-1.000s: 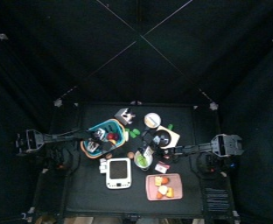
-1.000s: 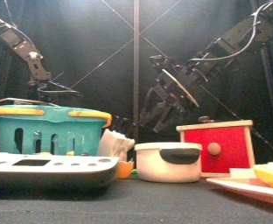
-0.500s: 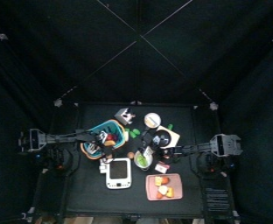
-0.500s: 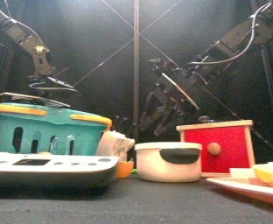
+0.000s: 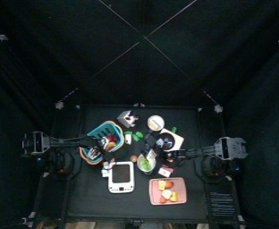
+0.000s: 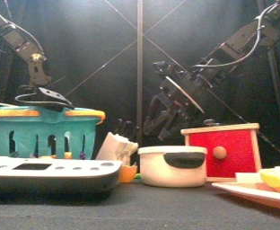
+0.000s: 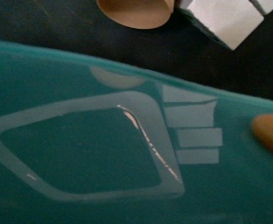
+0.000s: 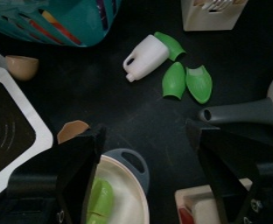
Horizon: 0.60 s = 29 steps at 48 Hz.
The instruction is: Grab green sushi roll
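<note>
Right gripper point(image 8: 145, 133): jaws spread wide, nothing between them, nothing held. It hangs above the table point(image 8: 104, 101), tilted at a slant, near the middle of the clutter.

Left gripper point(image 6: 40, 92): released too, jaws wide. Its fingers are down below the rim of the teal basket point(image 6: 47, 114). Its wrist view is filled by basket wall, so contact cannot be told.

Task's thing: a green roll-shaped piece point(image 8: 101, 201) lies inside the white pot point(image 8: 133, 171), partly behind the right gripper's jaw in the wrist view. I take this for the green sushi roll, though the reading is not certain. Two green leaf-like pieces point(image 8: 185, 79) lie flat on the table beside a white bottle point(image 8: 143, 59) with a third such piece behind it; they look too flat for a roll.

Progress, as judged: nothing grabbed. Reach, descent and closing are all left to do. The right gripper is the nearer of the two to the pot.

Edges and room:
- The pot wall rings the roll, so entry is from above only, and the jaws must fit inside the rim.
- A grey handle point(image 8: 238, 112) juts in near the right gripper's other jaw.
- The red box point(image 6: 223, 150) stands just beside the pot.
- Open black tabletop lies between the pot and the green pieces.
</note>
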{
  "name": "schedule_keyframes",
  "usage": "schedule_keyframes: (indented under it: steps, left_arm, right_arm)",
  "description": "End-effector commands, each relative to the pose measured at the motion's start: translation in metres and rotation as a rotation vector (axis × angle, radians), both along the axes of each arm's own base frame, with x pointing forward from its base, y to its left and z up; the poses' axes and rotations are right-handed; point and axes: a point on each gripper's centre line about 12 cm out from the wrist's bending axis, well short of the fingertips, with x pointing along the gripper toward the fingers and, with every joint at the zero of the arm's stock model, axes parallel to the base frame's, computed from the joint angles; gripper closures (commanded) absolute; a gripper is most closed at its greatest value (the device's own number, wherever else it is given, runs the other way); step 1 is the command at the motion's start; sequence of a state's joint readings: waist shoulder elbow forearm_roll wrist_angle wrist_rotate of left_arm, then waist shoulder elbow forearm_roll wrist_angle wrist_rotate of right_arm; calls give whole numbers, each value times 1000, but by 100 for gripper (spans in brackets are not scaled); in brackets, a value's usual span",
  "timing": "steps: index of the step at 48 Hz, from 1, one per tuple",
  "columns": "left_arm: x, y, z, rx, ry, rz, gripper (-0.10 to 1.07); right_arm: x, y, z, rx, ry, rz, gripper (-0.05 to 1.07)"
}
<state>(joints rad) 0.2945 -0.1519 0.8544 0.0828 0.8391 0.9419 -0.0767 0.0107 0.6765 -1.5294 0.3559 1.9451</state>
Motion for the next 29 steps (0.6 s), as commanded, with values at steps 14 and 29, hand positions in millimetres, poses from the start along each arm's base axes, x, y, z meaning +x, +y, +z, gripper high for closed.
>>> schedule_keyframes:
  steps: [14,29]
  left_arm:
    - [7,3,3,11,-28,-8,24]
    - [9,4,20,29,-90,2,31]
  right_arm:
    - [5,-3,14,-5,-41,-5,1]
    - [5,-3,14,-4,-40,-5,1]
